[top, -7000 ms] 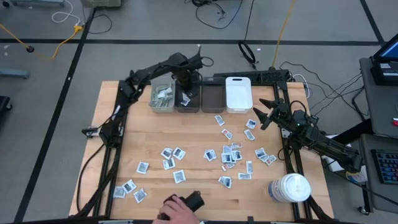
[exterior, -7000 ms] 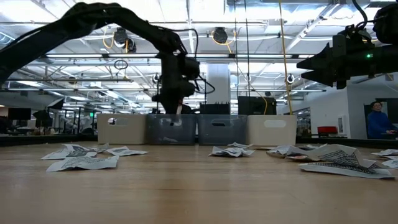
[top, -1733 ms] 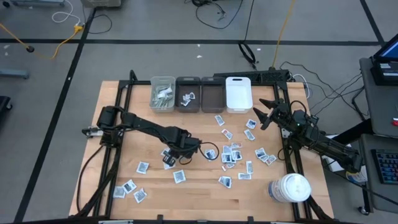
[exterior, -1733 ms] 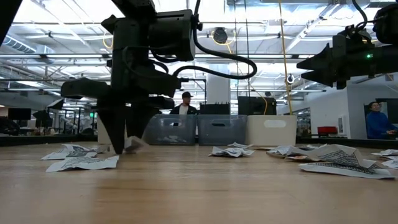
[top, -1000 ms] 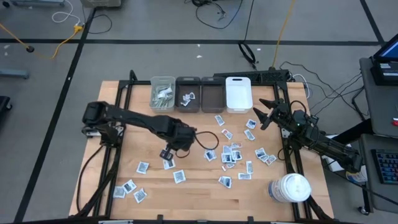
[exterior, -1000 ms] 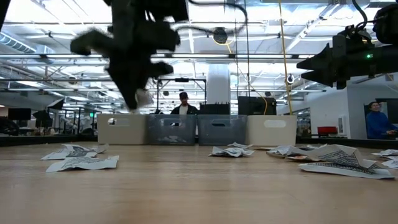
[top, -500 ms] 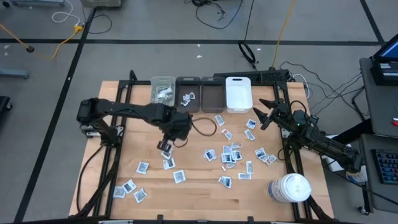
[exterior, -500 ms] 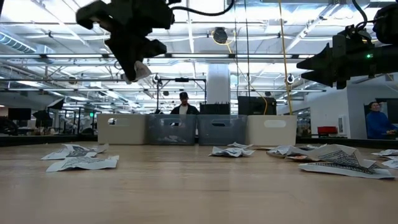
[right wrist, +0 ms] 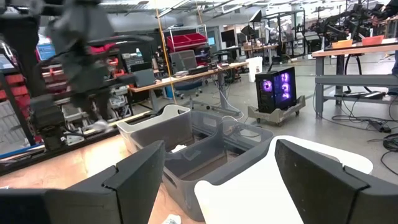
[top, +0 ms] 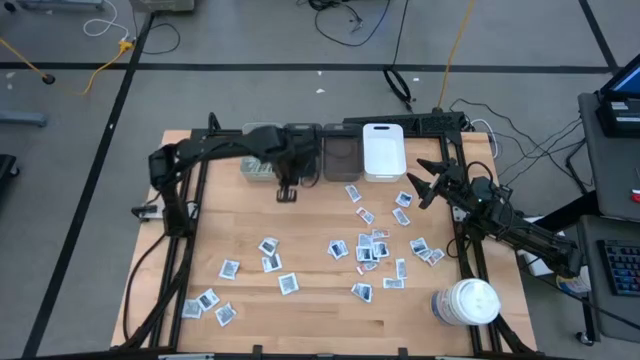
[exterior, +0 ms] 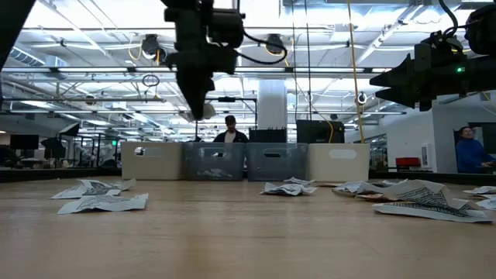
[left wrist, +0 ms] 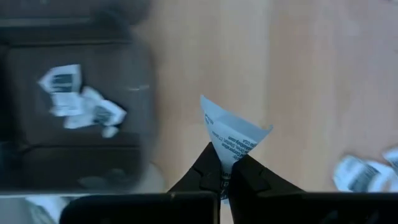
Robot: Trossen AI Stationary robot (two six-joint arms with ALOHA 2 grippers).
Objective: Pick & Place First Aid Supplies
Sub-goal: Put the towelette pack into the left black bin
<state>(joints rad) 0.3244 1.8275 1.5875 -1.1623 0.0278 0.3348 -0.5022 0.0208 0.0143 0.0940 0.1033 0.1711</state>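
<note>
— White sachet [left wrist: 231, 137], where is it?
— Pinched in my left claw [left wrist: 225, 178], up off the tabletop [top: 320, 310], just near of the dark grey bin [top: 302, 150] at the far edge.
— Right claw [top: 427, 182]?
— Spread wide, holding nothing, at the right by the white bin [top: 383, 150].

White printed sachets [top: 372, 246] lie scattered flat on the wood — one crumpled sachet [left wrist: 231, 135] hangs pinched, airborne.

Two dark, jointed, cable-trailing arms
</note>
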